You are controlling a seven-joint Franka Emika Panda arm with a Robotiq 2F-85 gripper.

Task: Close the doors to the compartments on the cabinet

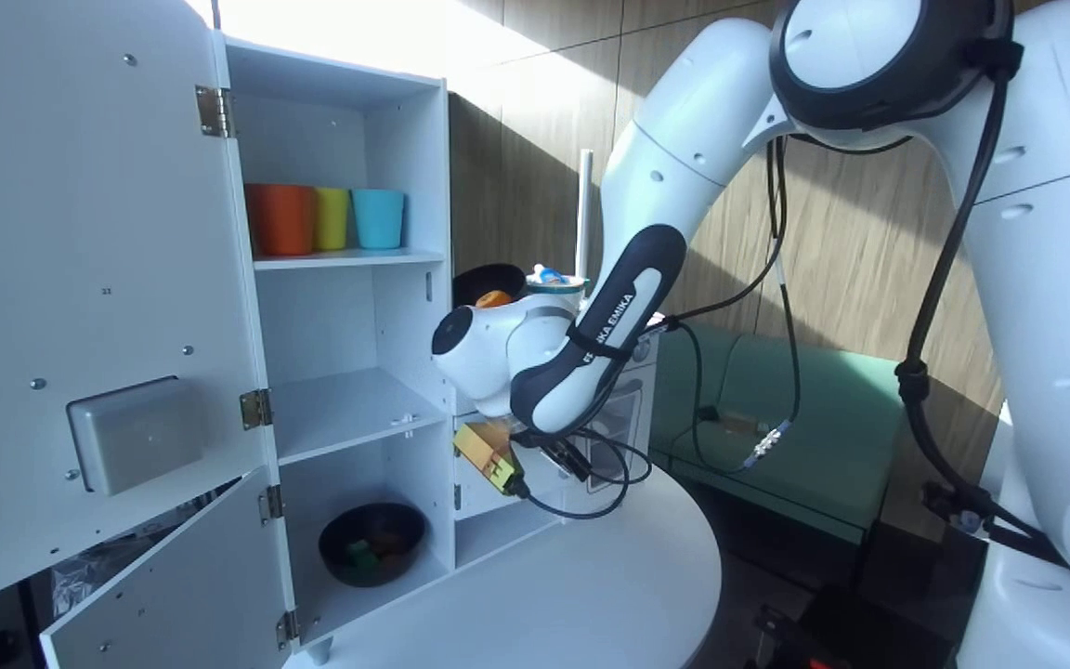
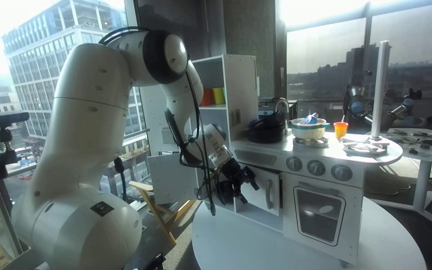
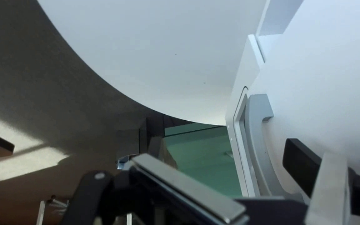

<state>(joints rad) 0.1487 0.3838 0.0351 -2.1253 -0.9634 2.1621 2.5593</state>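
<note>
The white cabinet [image 1: 412,158] [image 2: 240,82] has its tall door with the grey insert [image 1: 98,242] swung wide open, with the lower square door [image 1: 182,576] [image 2: 173,180] open below it. The upper [image 1: 298,121], middle [image 1: 321,325] and bottom [image 1: 335,483] compartments stand exposed. A small door [image 2: 260,200] with a grey handle [image 2: 268,193] is slightly ajar under the counter. My gripper [image 2: 249,192] is open and empty in front of this door. In the wrist view the handle [image 3: 261,140] shows between the spread fingers [image 3: 227,153]; contact cannot be told.
Cups [image 1: 282,218] stand in the upper compartment and a black bowl [image 1: 372,544] in the bottom one. The oven door [image 2: 319,213] is right of the small door. The round white table [image 2: 238,240] is below. Cables [image 1: 609,502] hang from the wrist.
</note>
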